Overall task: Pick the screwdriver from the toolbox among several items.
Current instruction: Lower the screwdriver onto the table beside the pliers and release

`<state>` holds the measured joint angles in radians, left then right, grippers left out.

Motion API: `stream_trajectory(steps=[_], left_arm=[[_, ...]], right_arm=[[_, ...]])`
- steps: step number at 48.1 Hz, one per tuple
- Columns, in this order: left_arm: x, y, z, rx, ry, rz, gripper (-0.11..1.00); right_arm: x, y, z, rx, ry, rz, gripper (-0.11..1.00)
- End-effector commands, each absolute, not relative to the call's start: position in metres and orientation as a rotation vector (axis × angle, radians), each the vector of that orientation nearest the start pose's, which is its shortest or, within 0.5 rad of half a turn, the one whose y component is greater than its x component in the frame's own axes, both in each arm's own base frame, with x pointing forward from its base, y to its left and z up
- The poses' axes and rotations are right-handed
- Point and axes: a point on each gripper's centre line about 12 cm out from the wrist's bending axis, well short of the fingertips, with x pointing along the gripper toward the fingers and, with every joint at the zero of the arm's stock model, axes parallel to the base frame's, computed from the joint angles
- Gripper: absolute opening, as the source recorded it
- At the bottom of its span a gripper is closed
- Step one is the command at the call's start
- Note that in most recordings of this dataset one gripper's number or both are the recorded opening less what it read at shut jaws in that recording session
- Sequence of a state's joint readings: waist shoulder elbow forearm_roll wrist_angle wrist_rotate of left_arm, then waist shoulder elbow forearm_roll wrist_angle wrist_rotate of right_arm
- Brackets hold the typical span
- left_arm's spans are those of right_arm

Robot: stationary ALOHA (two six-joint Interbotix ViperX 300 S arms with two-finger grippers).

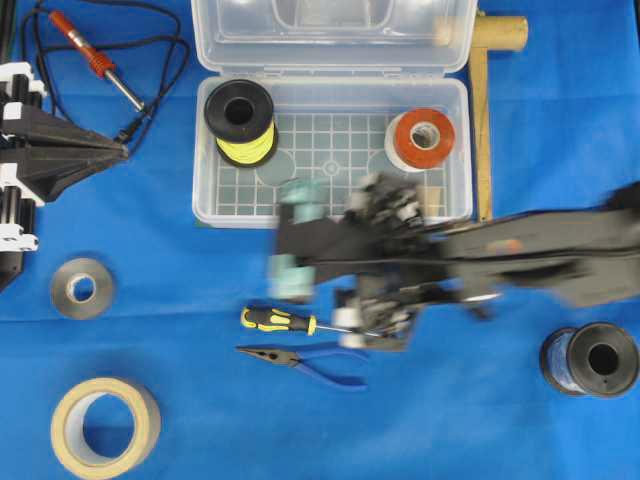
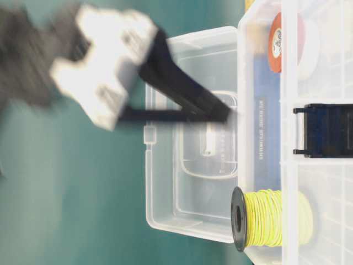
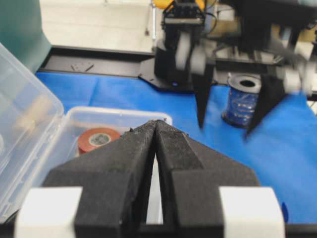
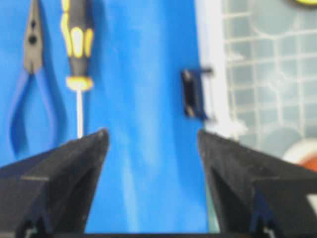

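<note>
The screwdriver [image 1: 278, 320] is lying flat on the blue desk [image 1: 170, 260], outside the toolbox [image 1: 331, 213] and just in front of its front wall, with the blue-handled pliers [image 1: 305, 360] lying just beside it toward the desk's front edge. The toolbox is sitting open at the back middle of the desk, holding a yellow wire spool [image 1: 240, 122] and an orange tape roll [image 1: 423, 138]. The right pincer [image 4: 151, 144] is hanging blurred over the strip between screwdriver and toolbox, its jaws spread wide and gripping nothing. The left pincer [image 3: 156, 130] is resting at the desk's left edge, jaws pressed together and empty.
</note>
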<state>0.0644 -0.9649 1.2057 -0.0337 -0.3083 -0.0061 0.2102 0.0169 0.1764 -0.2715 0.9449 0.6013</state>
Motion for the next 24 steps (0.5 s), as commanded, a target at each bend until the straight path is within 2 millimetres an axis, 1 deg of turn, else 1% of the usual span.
stream_trajectory(steps=[1,5,9,14,19,20,24], left_arm=[[0.197,0.015,0.288,-0.039,-0.081,0.077,0.0],[0.197,0.015,0.287,-0.039,-0.083,0.077,0.0],[0.197,0.015,0.287,-0.039,-0.083,0.077,0.0],[0.197,0.014,0.287,-0.044,-0.081,0.075,0.0],[0.197,0.015,0.286,-0.047,-0.08,0.076,0.0],[0.197,0.014,0.286,-0.047,-0.08,0.075,0.0],[0.197,0.014,0.286,-0.047,-0.08,0.075,0.0]], right_arm=[[0.379,0.057,0.287,0.164,0.963,-0.208,0.72],[0.354,0.053,0.287,0.185,0.884,-0.174,0.72],[0.325,0.048,0.292,0.203,0.777,-0.134,0.72],[0.29,0.042,0.293,0.223,0.678,-0.093,0.72],[0.258,0.036,0.286,0.22,0.603,-0.06,0.72],[0.249,0.035,0.283,0.216,0.587,-0.05,0.72],[0.228,0.032,0.275,0.216,0.536,-0.023,0.72]])
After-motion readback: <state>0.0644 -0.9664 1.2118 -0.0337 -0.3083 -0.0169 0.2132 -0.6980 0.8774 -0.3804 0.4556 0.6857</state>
